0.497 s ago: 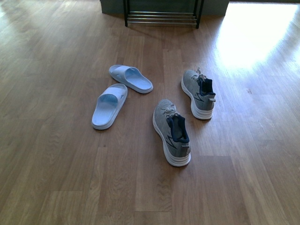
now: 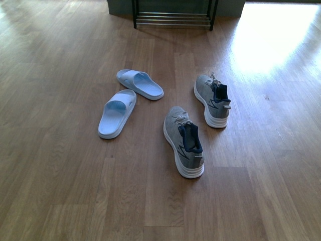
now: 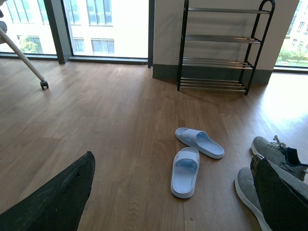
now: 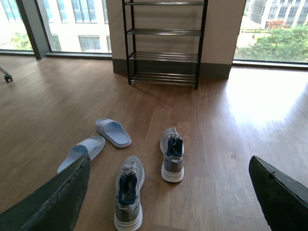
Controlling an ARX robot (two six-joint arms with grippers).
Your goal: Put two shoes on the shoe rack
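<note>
Near grey sneaker [image 2: 184, 143] sat upright on its sole on the wooden floor [image 2: 60, 191], heel toward the robot. Far grey sneaker [image 2: 212, 100] sat upright just beyond and to its right, apart from it, heel also toward the robot. Left of them lay two pale blue slippers. The near slipper [image 2: 117, 113] was angled with its strap end just beside the far slipper [image 2: 140, 83], which lay crosswise; contact could not be told. All four shoes were on the floor, well apart from the shoe rack [image 4: 163, 43], which stood against the wall at the far side, chrome rods between black uprights. Left gripper [image 3: 172, 161] was spread wide, dark fingers [image 3: 57, 202] at both edges of the left wrist view, pinching nothing. Right gripper [image 4: 169, 161] was likewise spread wide, fingers [image 4: 53, 202] apart, holding nothing, above the floor. Neither arm showed in the front view.
</note>
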